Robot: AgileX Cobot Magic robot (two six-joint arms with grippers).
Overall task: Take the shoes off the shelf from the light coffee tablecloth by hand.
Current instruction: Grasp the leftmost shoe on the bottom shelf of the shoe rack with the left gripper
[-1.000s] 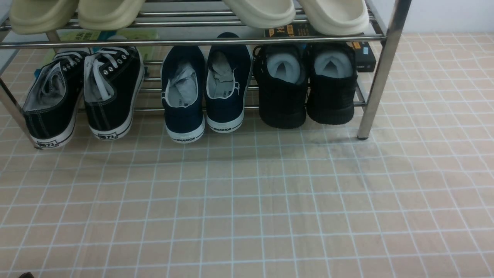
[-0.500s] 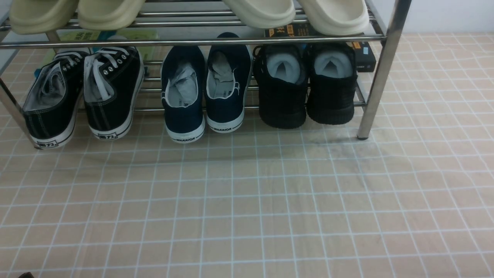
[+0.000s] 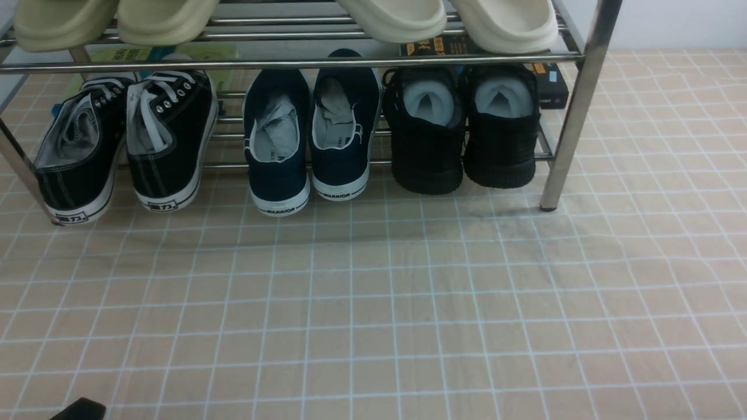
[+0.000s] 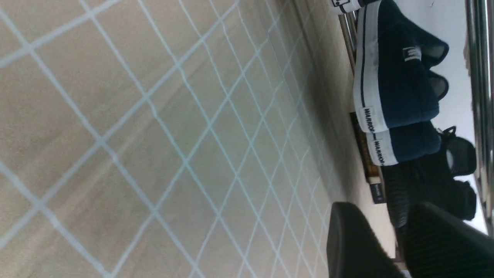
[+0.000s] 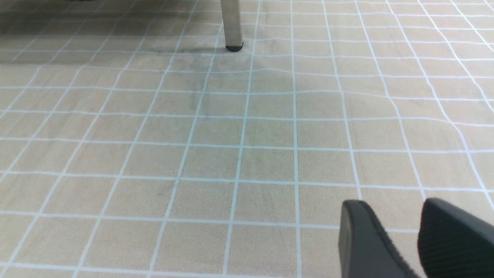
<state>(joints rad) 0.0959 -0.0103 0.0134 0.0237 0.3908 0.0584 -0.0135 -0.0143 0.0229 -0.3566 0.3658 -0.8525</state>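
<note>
The shoes, black canvas sneakers with white laces, stand heels toward me at the left end of the shelf's (image 3: 292, 61) lower tier: one (image 3: 79, 157) at the far left, the other (image 3: 169, 137) beside it. The light coffee tablecloth (image 3: 373, 303) spreads in front of the shelf. A dark tip of my left arm (image 3: 79, 409) shows at the bottom left corner, well short of the shoes. In the left wrist view my left gripper (image 4: 380, 210) is open and holds nothing. My right gripper (image 5: 389, 206) hangs open over bare cloth and is out of the front view.
Navy WARRIOR slip-ons (image 3: 309, 140) sit mid-tier and all-black knit shoes (image 3: 464, 134) to their right. Pale slippers (image 3: 397, 17) rest on the upper tier. The shelf's right post (image 3: 575, 105) stands on the cloth, and its foot (image 5: 233, 47) shows in the right wrist view. A dark box (image 3: 551, 84) lies behind.
A dark part of my left arm has come further into the bottom left corner of the front view. The shoes and shelf have not moved.
</note>
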